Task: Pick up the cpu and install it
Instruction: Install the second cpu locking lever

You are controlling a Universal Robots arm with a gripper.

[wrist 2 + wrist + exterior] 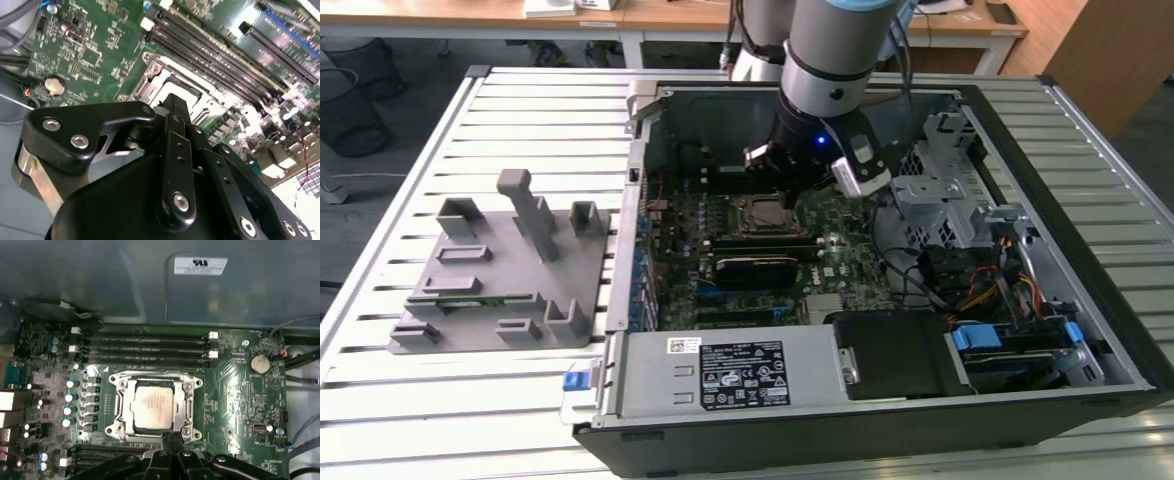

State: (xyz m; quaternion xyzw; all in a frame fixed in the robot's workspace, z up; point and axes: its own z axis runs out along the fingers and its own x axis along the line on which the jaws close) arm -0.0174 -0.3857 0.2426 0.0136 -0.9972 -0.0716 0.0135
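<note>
Looks like a robotics lab or test workshop: slatted metal surface (520, 410) carrying an opened computer case (1067, 330) with bare motherboard (854, 270), a grey plastic fixture block (507, 270) beside it, wooden desks (667, 18) and wire bins (347, 100) on the floor behind.

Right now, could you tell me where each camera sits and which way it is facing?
Exterior view: off the arm, above, looking down into the open computer case; the arm and gripper show.
First wrist view: on the arm, facing the motherboard; cpu in its socket, gripper at the edge.
Second wrist view: on the arm, close behind the gripper's black linkage, board beyond.
Both wrist views share the socket and coin cell.
</note>
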